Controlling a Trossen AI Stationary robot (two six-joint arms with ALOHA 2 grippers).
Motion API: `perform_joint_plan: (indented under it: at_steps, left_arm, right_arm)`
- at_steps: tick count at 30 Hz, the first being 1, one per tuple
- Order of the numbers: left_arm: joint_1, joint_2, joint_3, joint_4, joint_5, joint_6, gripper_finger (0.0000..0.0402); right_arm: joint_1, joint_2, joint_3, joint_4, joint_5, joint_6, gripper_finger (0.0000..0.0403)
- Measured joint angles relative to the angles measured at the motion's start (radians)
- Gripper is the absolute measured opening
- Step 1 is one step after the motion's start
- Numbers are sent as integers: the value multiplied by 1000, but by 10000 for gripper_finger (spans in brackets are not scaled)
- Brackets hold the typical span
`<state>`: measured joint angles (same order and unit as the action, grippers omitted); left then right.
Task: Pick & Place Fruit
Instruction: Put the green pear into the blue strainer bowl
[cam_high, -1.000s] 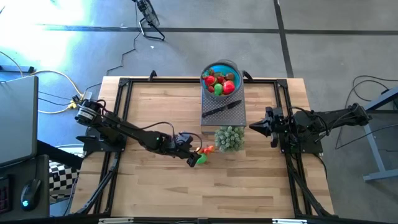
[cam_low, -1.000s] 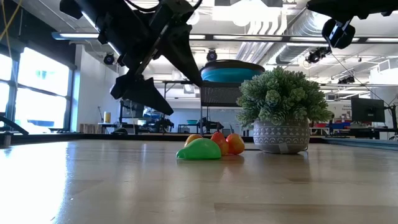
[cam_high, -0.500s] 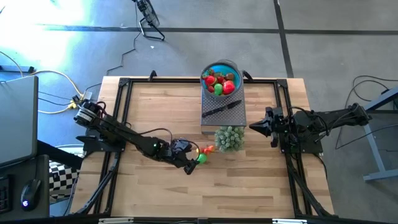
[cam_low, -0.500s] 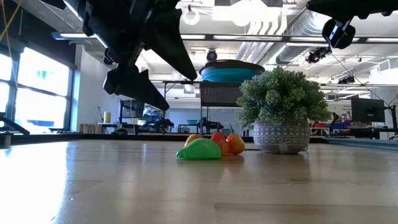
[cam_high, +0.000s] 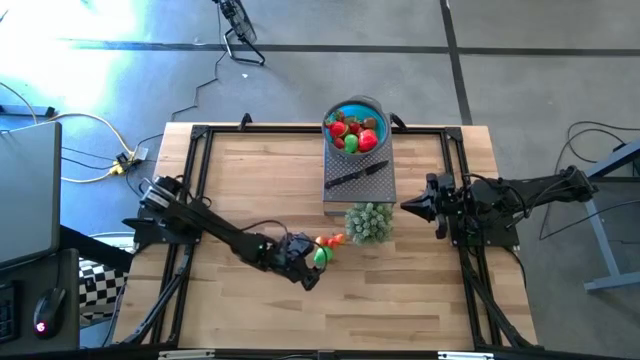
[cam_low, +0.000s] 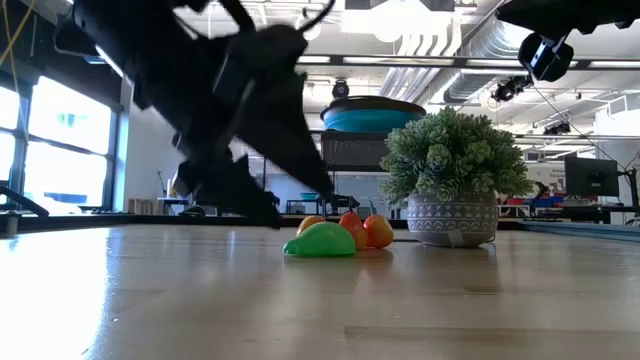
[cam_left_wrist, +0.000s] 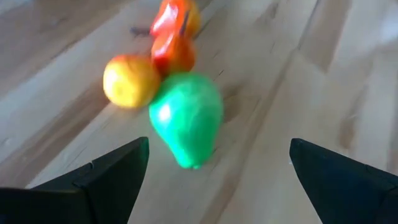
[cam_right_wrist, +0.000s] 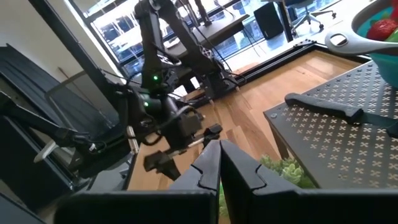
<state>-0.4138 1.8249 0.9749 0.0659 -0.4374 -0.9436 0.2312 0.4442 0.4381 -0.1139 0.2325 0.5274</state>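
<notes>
A green pear-shaped fruit (cam_left_wrist: 186, 118) lies on its side on the wooden table (cam_high: 240, 180). Touching it on its far side are a yellow-orange fruit (cam_left_wrist: 129, 81) and two red-orange fruits (cam_left_wrist: 173, 53). My left gripper (cam_left_wrist: 217, 186) is open, low over the table just left of the green fruit (cam_high: 321, 255), one finger to each side and short of it. More fruit fills the blue bowl (cam_high: 355, 108) at the far edge. My right gripper (cam_high: 408, 205) waits shut, raised at the table's right.
A small potted plant (cam_high: 369, 222) stands just right of the loose fruits. Behind it a dark perforated stand (cam_high: 378, 185) carries a black-handled knife (cam_high: 352, 177) and the bowl. Bare wood lies to the near side and the left.
My left gripper has come down toward the table and a little toward the near edge, ending low beside the green fruit, still open. The fruits have not moved.
</notes>
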Motion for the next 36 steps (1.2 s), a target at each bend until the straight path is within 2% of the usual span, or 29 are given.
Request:
perform_joint_plan:
  at_steps: [6,12,21,31,36]
  left_arm:
    - [0,57,1,31,-1,-1,379]
    - [0,101,2,110,-53,1,379]
    - [-1,158,10,131,-128,31,379]
    - [0,264,125,106,-205,196,379]
    - [1,283,161,53,-214,211,379]
  right_arm:
    - [0,0,0,-3,-1,0,2]
    - [0,0,0,-4,-2,0,2]
    - [0,0,0,-13,-8,0,2]
    - [0,0,0,-14,-8,0,2]
    - [0,0,0,-13,-14,2,2]
